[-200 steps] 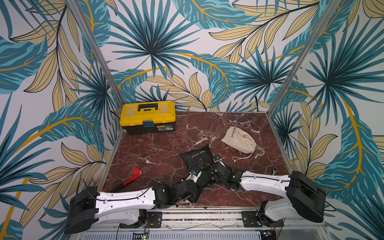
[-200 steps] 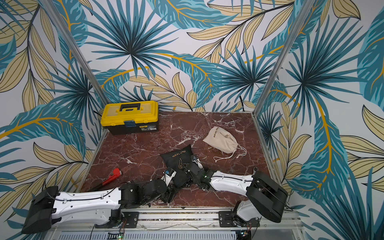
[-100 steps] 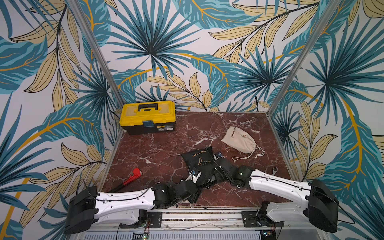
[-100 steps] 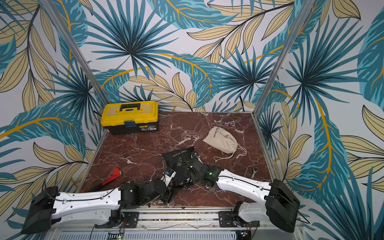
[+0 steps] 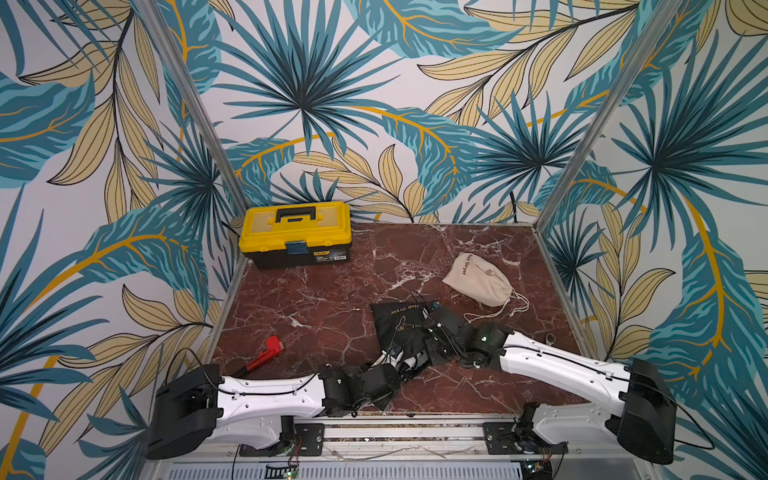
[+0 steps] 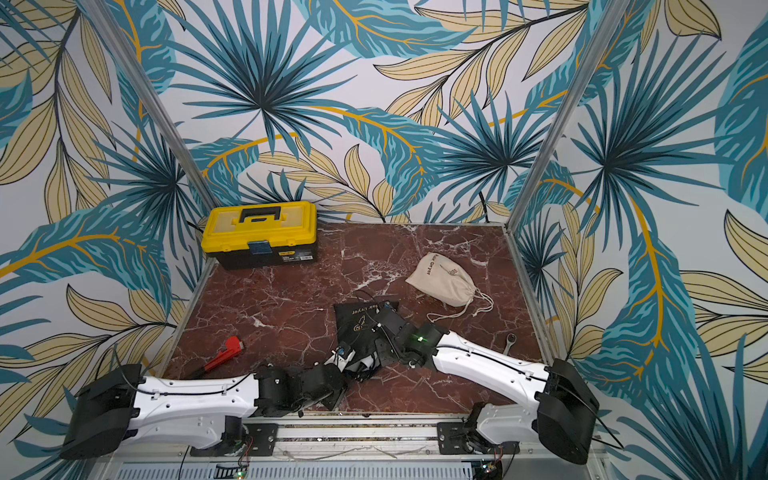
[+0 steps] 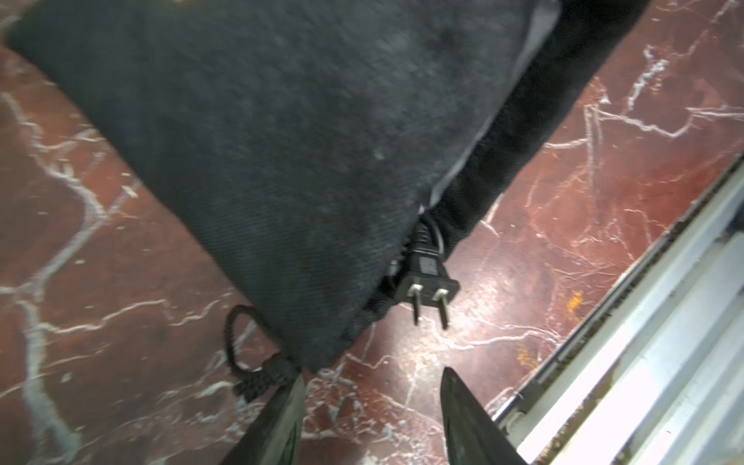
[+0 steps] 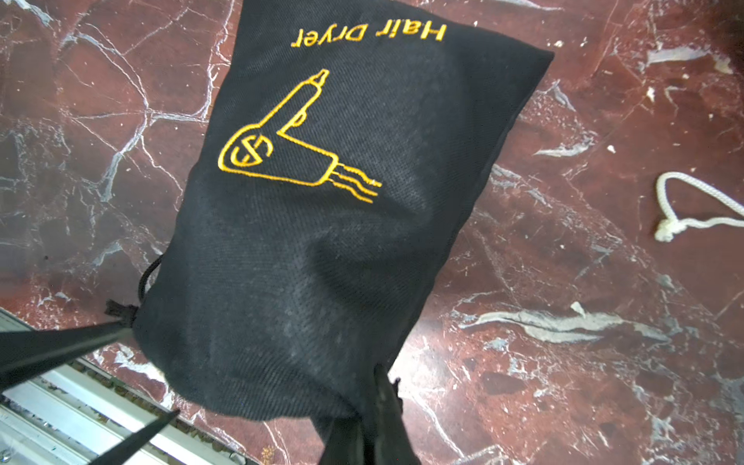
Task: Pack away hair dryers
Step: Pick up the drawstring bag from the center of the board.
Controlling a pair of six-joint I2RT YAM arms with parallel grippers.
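Right end effector has just pinched shut on the black bag at its mouth. Left end effector hangs open beside it. The hair dryer is hidden inside, its plug poking out onto the worktop; the bag probably still needs cinching.

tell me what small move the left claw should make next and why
Probably nudge the plug into the black bag with the left claw. The plug sticks out of the bag's mouth, the left claw is open just short of it, and the right claw is shut on the bag's rim, steadying it.
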